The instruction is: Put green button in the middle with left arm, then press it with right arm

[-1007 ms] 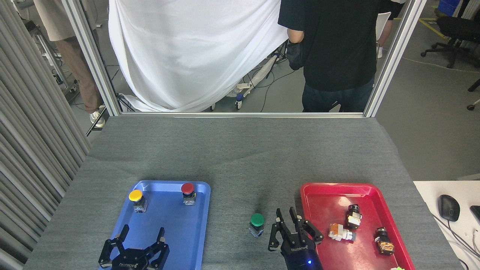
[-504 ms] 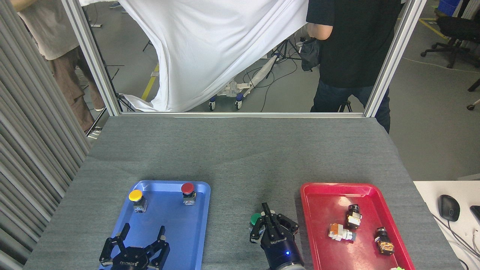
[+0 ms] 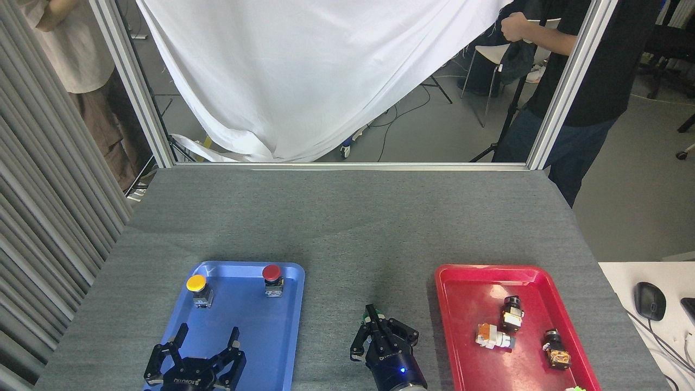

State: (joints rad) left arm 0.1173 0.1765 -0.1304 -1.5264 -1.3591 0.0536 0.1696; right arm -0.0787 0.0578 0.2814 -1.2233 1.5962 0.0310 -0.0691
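The green button (image 3: 381, 317) stands on the middle (image 3: 369, 277), the bare grey cloth between the two trays. It is almost wholly hidden under my right gripper (image 3: 372, 315); only a sliver of green shows beside the fingers. Those fingers are drawn together into one point, shut, directly over the cap. Whether they touch the cap I cannot tell. My left gripper (image 3: 208, 334) hangs open and empty over the near end of the blue tray (image 3: 293, 304), well left of the button.
A yellow button (image 3: 196, 283) and a red button (image 3: 271, 273) stand at the blue tray's far end. The red tray (image 3: 461, 293) on the right holds several small parts. A person (image 3: 592, 81) and a white sheet (image 3: 304, 70) are beyond the table's far edge.
My right gripper has moved left from beside the red tray onto the green button, its fingers closing together. The left gripper has stayed put. Behind the table the person and sheet have shifted right.
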